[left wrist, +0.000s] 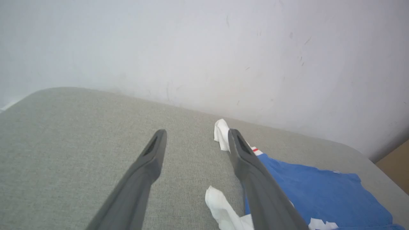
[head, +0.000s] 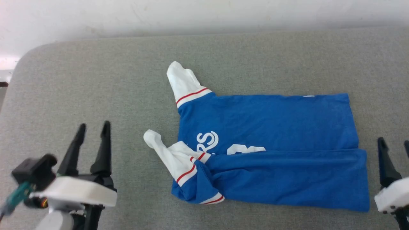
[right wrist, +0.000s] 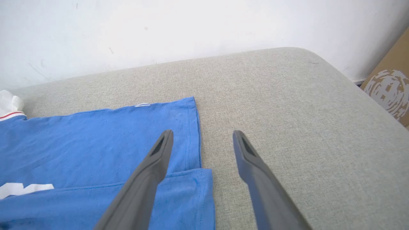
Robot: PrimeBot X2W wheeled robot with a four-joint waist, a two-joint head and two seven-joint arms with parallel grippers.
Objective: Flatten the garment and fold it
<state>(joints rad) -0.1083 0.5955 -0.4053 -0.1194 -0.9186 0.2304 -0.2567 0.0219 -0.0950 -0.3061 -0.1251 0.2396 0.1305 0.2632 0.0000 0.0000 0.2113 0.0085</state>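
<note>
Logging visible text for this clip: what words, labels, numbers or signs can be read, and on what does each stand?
"RS": white letters on the blue garment, rest cut off by the folded-over flap.
White numeral beside them: lower part hidden under the flap, unreadable.
Small white mark at the garment's far edge: too small to read.
Pale print on the cardboard box: blotchy graphic, no legible letters.

A grey fabric pad (head: 96, 80) with rounded corners lay in soft, even light. A scuffed white wall (head: 204, 12) ran along the pad's far edge. Past the pad's right corner stood a printed cardboard box (right wrist: 391, 89).
</note>
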